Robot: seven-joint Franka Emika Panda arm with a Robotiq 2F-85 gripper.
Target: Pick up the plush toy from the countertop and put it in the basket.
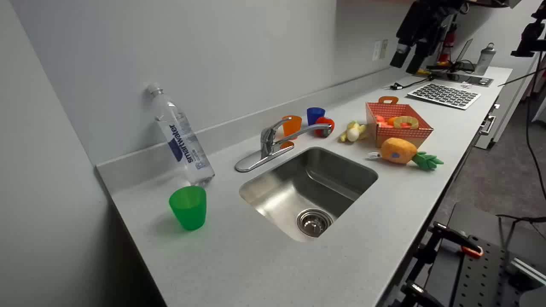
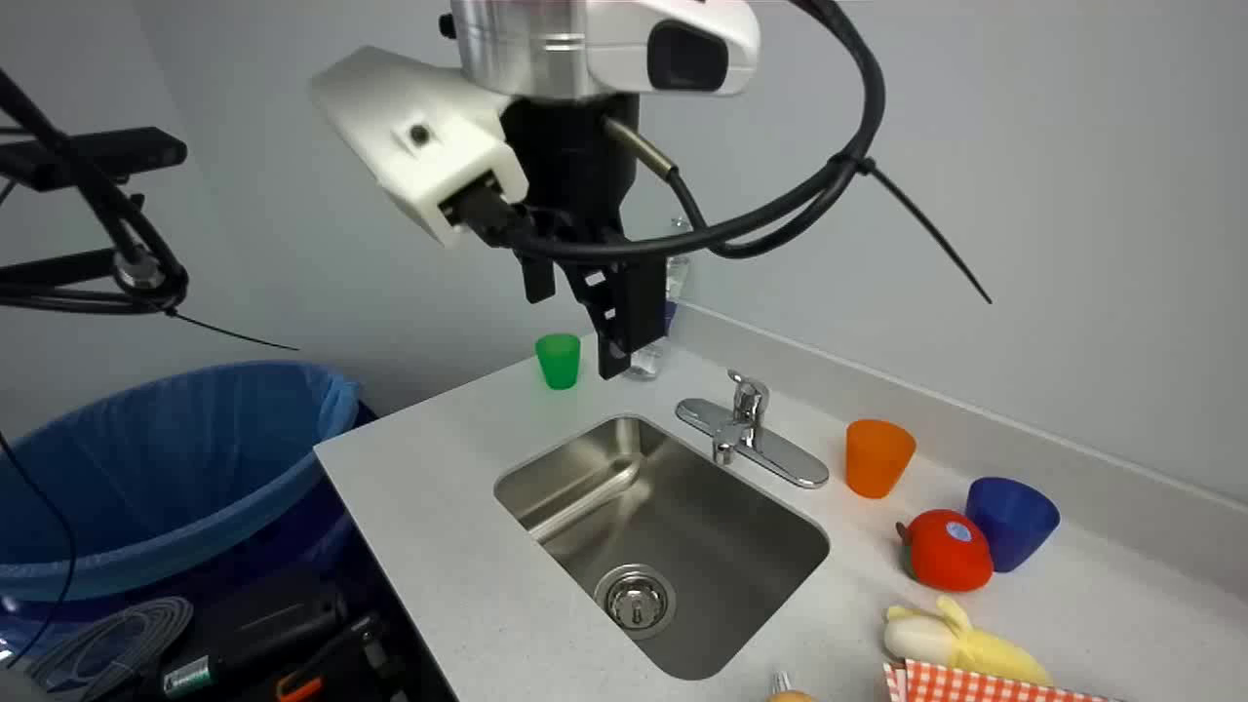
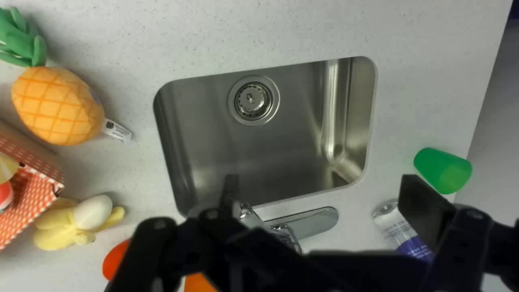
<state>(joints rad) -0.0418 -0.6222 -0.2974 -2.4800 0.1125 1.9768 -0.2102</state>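
The plush toy, an orange pineapple with green leaves (image 1: 397, 151), lies on its side on the countertop beside the sink, close against the basket. It is at the left edge of the wrist view (image 3: 56, 107), and only a sliver shows at the bottom of an exterior view (image 2: 790, 696). The orange-red checked basket (image 1: 399, 133) holds several red and orange things; its corner shows in the wrist view (image 3: 34, 198) and its rim in an exterior view (image 2: 975, 684). My gripper (image 2: 585, 327) is open, empty and high above the counter, also seen in an exterior view (image 1: 407, 63); its spread fingers frame the faucet in the wrist view (image 3: 320, 186).
The steel sink (image 3: 259, 146) and faucet (image 1: 268, 147) lie below. A pale yellow plush (image 1: 353, 132), a red plush (image 2: 948, 551), an orange cup (image 2: 877, 458) and a blue cup (image 2: 1011, 522) stand along the wall. A green cup (image 1: 188, 208) and leaning bottle (image 1: 183, 140) are beyond the sink.
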